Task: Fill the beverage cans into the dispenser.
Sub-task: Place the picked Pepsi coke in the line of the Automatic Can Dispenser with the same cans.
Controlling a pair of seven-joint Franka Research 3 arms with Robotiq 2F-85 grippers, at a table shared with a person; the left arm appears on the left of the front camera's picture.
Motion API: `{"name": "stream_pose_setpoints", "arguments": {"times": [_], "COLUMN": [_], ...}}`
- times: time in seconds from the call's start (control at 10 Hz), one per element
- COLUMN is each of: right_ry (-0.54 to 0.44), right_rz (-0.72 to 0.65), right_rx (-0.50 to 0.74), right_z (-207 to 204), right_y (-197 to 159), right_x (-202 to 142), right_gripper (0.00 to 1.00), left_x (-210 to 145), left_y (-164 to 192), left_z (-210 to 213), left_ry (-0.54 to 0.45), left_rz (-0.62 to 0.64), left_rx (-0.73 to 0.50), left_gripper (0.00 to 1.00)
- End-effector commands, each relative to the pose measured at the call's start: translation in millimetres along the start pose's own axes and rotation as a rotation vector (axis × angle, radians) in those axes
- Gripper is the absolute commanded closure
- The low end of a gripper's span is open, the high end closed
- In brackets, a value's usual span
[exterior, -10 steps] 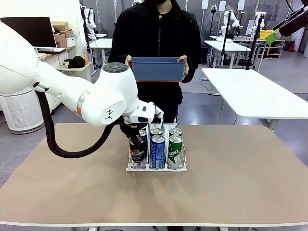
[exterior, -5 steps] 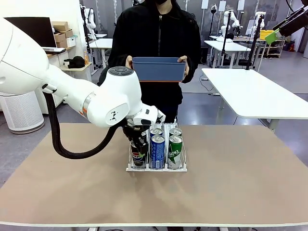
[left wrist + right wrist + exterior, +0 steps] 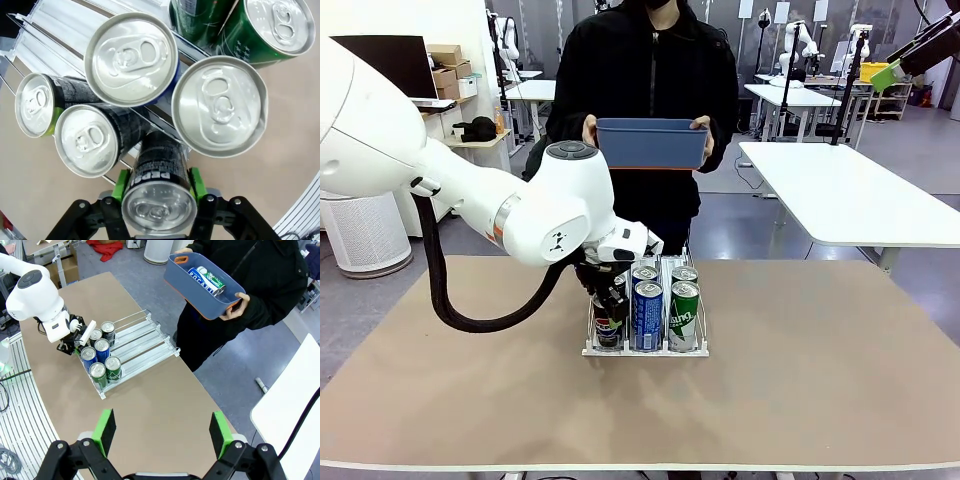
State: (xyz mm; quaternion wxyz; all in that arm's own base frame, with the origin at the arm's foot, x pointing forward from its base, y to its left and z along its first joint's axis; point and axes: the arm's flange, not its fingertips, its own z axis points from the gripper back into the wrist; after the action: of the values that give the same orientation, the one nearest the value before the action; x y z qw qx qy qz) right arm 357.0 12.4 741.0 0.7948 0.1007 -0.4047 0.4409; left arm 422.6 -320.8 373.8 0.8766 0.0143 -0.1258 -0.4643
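Standing upright, top up, Pepsi can (image 3: 159,210) between left end effector (image 3: 159,184) pads (image 3: 121,184); grip unclear. Beyond: two dark cans (image 3: 87,140), two blue cans (image 3: 132,57), two green cans (image 3: 270,30). Right end effector (image 3: 162,432) wide.

Upright dark, blue and green beverage cans (image 3: 647,305), silver tops, standing in white three-lane dispenser (image 3: 645,351)

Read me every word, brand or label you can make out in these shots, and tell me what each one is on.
"PEPSI", upside down, on the dark can lowest in the left wrist view.
"POCARI" on the blue and white can lying in the blue bin the person holds.
White lettering on the green can and print on the blue can: too blurred to read.
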Motion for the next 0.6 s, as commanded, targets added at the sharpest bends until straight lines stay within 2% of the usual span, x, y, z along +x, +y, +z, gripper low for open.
{"name": "stream_pose_setpoints", "arguments": {"times": [0.0,0.2,0.5], "right_ry": [0.000,0.000,0.000], "right_rz": [-0.001,-0.001,-0.001], "right_rx": [0.000,0.000,0.000], "right_z": [0,0,0], "right_y": [0,0,0], "right_x": [0,0,0], "right_gripper": [0.00,0.00,0.00], "left_x": [-1,-3,-5], "left_y": [0,-3,-18], "left_z": [4,26,69], "left_ry": [0.011,0.016,0.005], "left_rz": [0.034,0.082,0.094], "left_rx": [-0.036,0.021,0.102], "left_gripper": [0.22,0.02,0.00]}}
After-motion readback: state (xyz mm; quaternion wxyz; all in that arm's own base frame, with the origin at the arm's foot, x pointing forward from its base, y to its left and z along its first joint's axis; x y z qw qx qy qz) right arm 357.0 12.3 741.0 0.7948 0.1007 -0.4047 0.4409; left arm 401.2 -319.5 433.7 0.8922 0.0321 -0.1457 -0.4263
